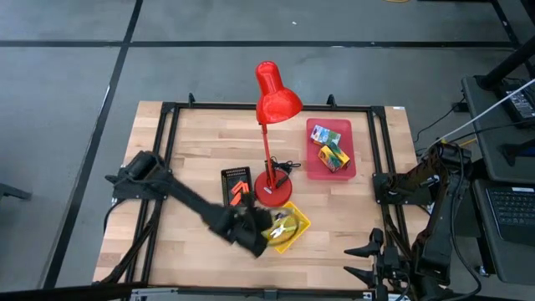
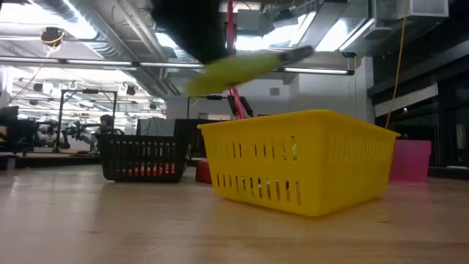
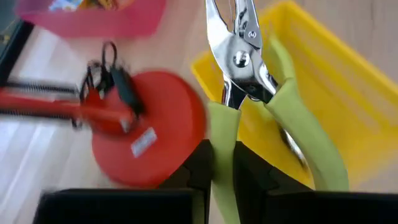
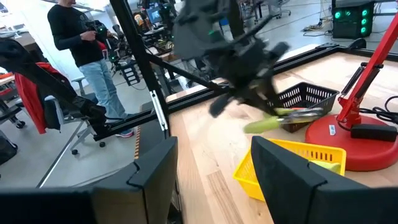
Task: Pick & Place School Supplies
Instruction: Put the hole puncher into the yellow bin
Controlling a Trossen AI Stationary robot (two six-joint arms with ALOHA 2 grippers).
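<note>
Pliers lifted over the yellow tray

Green-handled, silver-jawed pliers (image 3: pixel 249 93) clamped in the left gripper (image 1: pixel 255 238), above the yellow tray (image 1: pixel 299 224) near the tabletop's front edge.

Grey floor (image 1: pixel 67 125) with dark seams — ceiling ducts (image 2: pixel 88 29), strip lights (image 2: pixel 66 60).

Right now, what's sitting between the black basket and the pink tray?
The red lamp, its round base standing between the black basket and pink tray, seen from above.
</note>
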